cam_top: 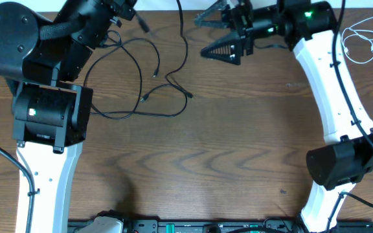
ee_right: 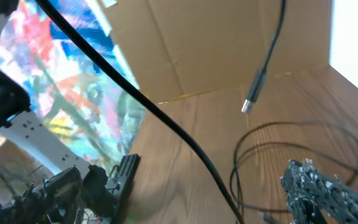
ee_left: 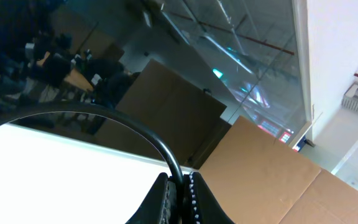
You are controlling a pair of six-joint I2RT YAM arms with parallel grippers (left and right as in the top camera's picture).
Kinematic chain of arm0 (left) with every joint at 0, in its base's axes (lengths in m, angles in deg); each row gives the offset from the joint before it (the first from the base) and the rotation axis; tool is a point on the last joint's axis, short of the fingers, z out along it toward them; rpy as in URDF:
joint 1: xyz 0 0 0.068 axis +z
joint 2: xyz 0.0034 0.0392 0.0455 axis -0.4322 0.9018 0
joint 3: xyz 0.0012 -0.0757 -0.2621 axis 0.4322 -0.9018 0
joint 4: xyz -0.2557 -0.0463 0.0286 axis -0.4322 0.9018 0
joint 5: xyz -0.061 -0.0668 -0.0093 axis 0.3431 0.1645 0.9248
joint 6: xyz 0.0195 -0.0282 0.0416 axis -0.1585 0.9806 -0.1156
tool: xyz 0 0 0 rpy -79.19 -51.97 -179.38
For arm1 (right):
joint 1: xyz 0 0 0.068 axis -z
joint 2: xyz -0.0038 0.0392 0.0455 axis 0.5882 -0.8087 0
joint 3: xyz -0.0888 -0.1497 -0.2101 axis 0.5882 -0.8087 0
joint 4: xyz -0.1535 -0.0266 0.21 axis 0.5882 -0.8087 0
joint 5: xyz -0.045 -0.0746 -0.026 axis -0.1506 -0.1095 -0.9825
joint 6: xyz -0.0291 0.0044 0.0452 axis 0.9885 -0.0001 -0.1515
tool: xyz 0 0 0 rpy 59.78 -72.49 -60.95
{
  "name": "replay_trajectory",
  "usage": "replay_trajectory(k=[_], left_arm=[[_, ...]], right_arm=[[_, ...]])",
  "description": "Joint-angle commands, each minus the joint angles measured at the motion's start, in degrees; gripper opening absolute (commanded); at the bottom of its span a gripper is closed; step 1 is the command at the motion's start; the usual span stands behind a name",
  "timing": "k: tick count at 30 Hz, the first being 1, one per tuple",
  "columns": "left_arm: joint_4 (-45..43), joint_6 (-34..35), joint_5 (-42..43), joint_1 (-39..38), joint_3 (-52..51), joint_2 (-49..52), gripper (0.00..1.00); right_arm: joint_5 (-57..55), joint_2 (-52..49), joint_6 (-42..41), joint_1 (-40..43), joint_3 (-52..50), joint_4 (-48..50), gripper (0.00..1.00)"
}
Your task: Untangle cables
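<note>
Long black cables [cam_top: 138, 81] lie in loose, crossing loops on the wooden table at the upper left. One black strand [cam_top: 182, 29] rises toward the top edge. My left gripper [cam_top: 127, 8] is lifted at the top left. In the left wrist view it [ee_left: 180, 186] is shut on a black cable [ee_left: 123, 121] that arcs away to the left. My right gripper [cam_top: 214, 33] stands open at the top centre, pointing left. In the right wrist view a black cable [ee_right: 166, 121] crosses diagonally ahead of its spread fingers [ee_right: 126, 174] without touching them. A plug end [ee_right: 250, 102] hangs beyond. A white cable [cam_top: 364, 39] lies coiled at the top right.
Both white arms reach in over the table, the left one [cam_top: 41, 175] and the right one [cam_top: 332, 84]. Thicker black wires run along the right arm [cam_top: 351, 97]. Cardboard [ee_right: 229, 43] stands at the table's left edge.
</note>
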Motion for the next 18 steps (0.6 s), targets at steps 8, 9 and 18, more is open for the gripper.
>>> replay_trajectory(k=[8, 9, 18], left_arm=[[1.8, 0.3, 2.0, -3.6, 0.9, -0.3, 0.07], [2.0, 0.3, 2.1, -3.7, 0.9, -0.2, 0.07], [15.1, -6.7, 1.8, -3.6, 0.9, 1.9, 0.08]], right_arm=[[-10.6, 0.5, -5.0, -8.0, 0.3, 7.5, 0.77], [-10.5, 0.5, -5.6, -8.2, 0.3, 7.9, 0.71], [-23.6, 1.5, -20.5, -1.1, 0.3, 5.4, 0.01]])
